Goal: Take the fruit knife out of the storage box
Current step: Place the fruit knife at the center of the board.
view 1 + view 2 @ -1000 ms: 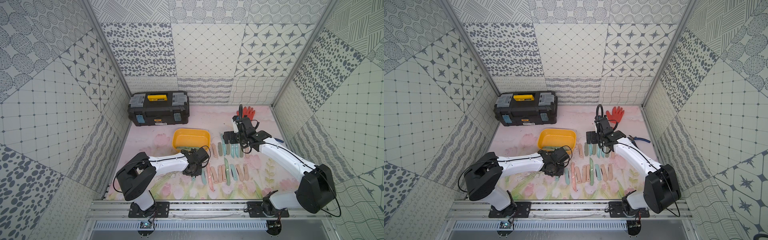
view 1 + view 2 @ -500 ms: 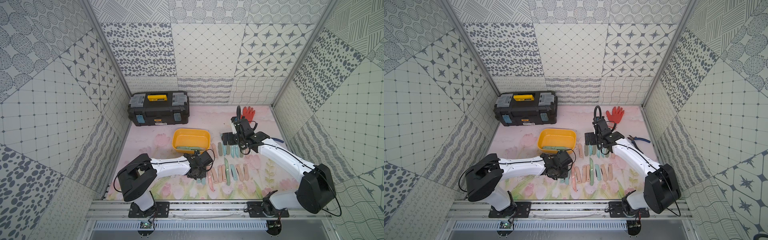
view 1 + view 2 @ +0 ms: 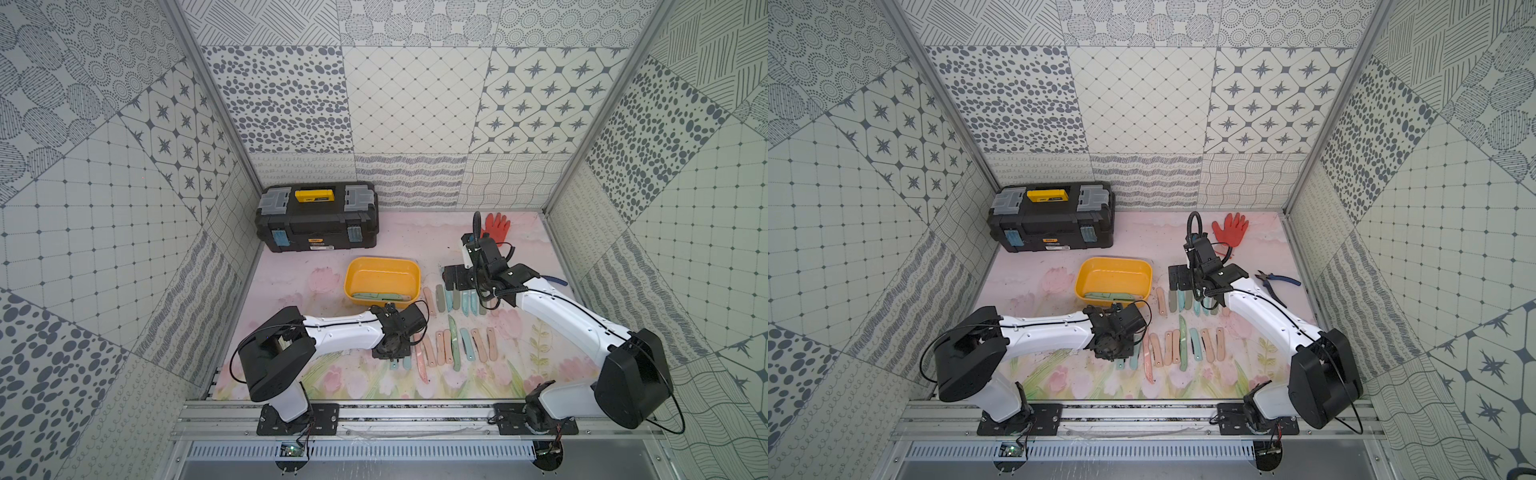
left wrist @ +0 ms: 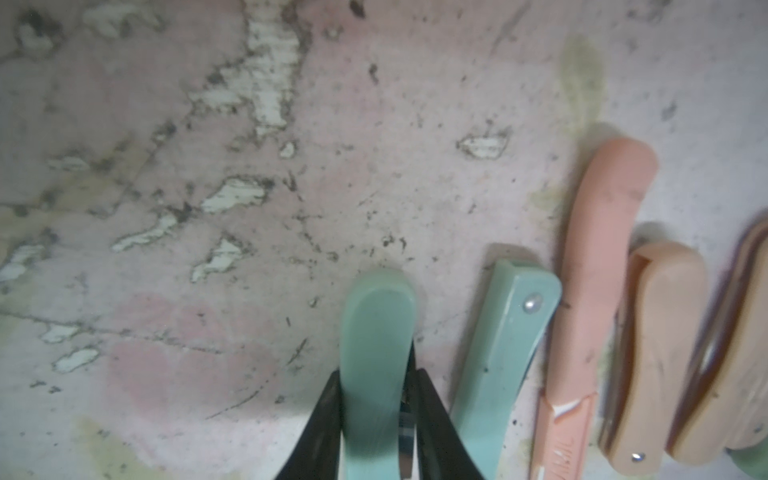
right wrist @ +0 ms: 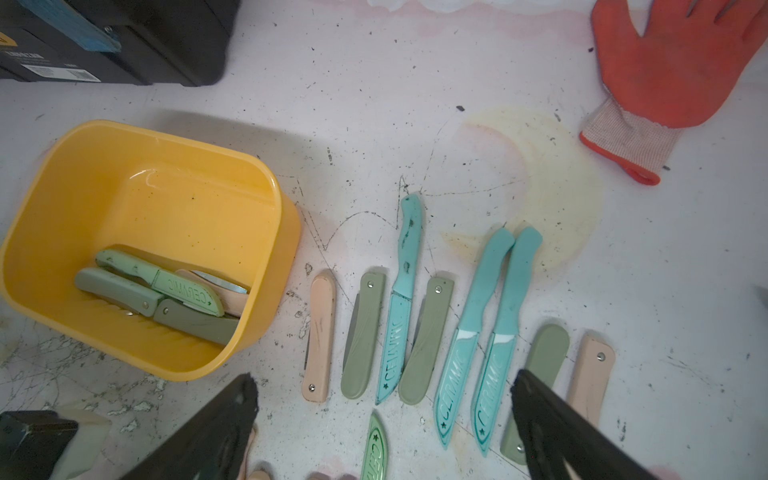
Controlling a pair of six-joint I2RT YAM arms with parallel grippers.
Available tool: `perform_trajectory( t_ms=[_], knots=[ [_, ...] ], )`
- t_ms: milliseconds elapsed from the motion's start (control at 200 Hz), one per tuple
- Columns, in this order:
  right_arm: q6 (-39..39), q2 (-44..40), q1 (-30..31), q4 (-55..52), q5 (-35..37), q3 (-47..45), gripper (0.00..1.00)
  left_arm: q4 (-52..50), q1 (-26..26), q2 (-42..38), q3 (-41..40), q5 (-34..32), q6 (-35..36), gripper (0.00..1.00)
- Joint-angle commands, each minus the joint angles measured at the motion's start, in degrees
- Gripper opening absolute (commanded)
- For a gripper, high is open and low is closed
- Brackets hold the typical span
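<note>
Pinching a mint-green folding knife [image 4: 378,311] with the left end effector [image 4: 378,374]: black fingers [image 4: 322,432] hugging both flanks of the handle, a sliver of steel showing beside one of them. Firm or loosening grip: impossible to tell. Lying flat on the counter [image 4: 208,208] at the left end of the front row of knives [image 3: 442,349], toward the counter's front edge and well apart from the storage box [image 3: 382,266]. Apparently placed to lengthen the row, side by side with its neighbours for easy counting.

Spread wide and empty, the right end effector [image 5: 384,376], hanging above the back row of knives [image 5: 428,340] just beside the box. Probably parked for a clear look into the box, out of the other arm's way.

Near the middle of the counter, the storage box: shallow, glossy yellow plastic, rounded corners, no lid. At least three remaining knives [image 5: 187,289] inside, heaped against one long wall: pale green with a "CERAMIC" sheath, a grey-green folder, a peach one underneath. Task judged unfinished on that count.

Handles smooth, matte plastic, round-ended, the folders pinned by a small steel rivet; slim enough for a flank pinch. Counter covering pink, floral, scuffed and flaking white. At the back left corner, a black toolbox [image 3: 318,224]; near the back edge, an orange glove [image 3: 496,224]; by the right edge, blue-handled pliers [image 3: 1277,280].
</note>
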Motion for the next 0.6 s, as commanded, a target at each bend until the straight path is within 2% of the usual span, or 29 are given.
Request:
perform_trajectory(
  t_ms=[0, 105, 165, 390, 480, 595],
  knots=[
    [0.83, -0.91, 0.39, 1.91, 0.41, -0.43, 0.98, -3.56, -0.04, 0.02, -0.24, -0.43, -0.18, 0.34],
    [0.92, -0.98, 0.55, 1.82, 0.66, -0.34, 0.98, -3.43, -0.04, -1.04, -0.79, -0.79, -0.19, 0.54],
    [1.01, -1.15, 0.54, 1.81, 0.81, -0.45, 0.98, -4.22, -0.04, -1.91, -0.70, -1.58, -0.35, 0.59],
    [-0.02, -1.81, 1.07, 2.69, -0.08, 0.23, 0.98, -10.20, 1.43, -7.88, 2.81, -7.32, 1.30, 0.61],
    [-1.87, -0.36, 1.62, 2.91, -2.55, 2.35, 0.98, -10.41, 5.59, -12.56, 3.77, -7.33, 3.53, 0.62],
    [-4.94, 3.05, 3.70, 3.57, -5.55, 6.37, 0.98, -10.75, 13.74, -16.71, 5.27, -6.24, 7.41, 0.62]
  ],
)
